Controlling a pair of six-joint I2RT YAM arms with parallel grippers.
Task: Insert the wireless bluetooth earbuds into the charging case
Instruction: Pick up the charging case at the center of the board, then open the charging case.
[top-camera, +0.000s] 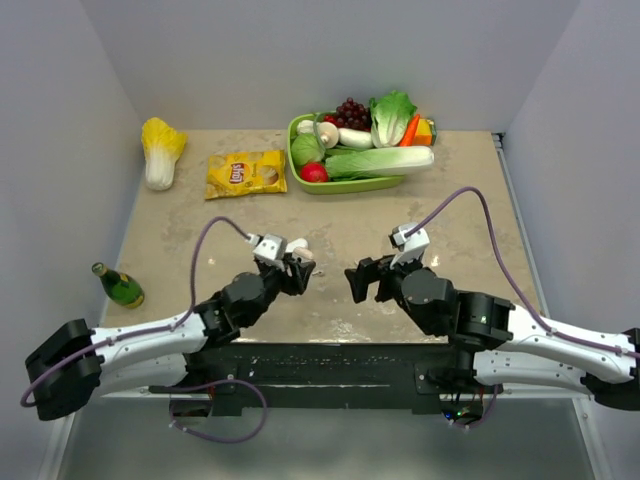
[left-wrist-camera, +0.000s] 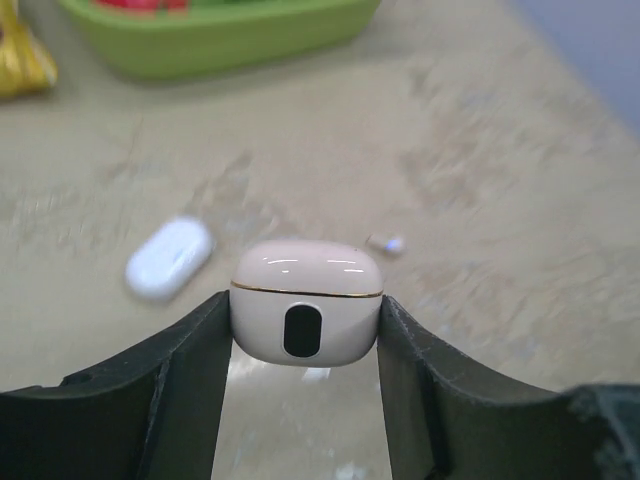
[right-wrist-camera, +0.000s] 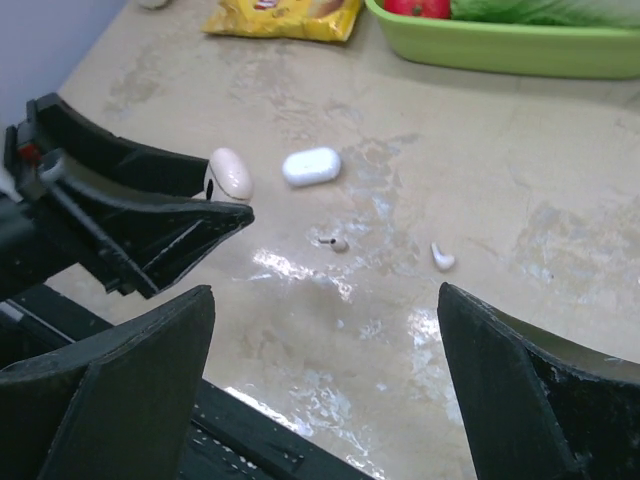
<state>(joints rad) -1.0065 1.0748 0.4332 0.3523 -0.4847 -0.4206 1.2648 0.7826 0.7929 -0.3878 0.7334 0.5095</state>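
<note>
My left gripper (left-wrist-camera: 305, 303) is shut on a cream charging case (left-wrist-camera: 306, 300) with a thin gold seam, its lid closed, pinched by the sides well above the table. The held case (right-wrist-camera: 231, 173) also shows in the right wrist view, at the left gripper's black fingers (right-wrist-camera: 150, 215). One small beige earbud (right-wrist-camera: 337, 242) and one white earbud (right-wrist-camera: 442, 258) lie loose on the table ahead of my right gripper (right-wrist-camera: 325, 295), which is open and holds nothing. In the top view the left gripper (top-camera: 300, 262) and right gripper (top-camera: 358, 282) face each other near the table's front.
A second white oval case (right-wrist-camera: 312, 166) lies on the table beyond the held one. A green tray (top-camera: 300, 160) of vegetables stands at the back, with a yellow chips bag (top-camera: 246, 173) and a cabbage (top-camera: 160, 150) to its left. A green bottle (top-camera: 120, 286) lies at the left edge.
</note>
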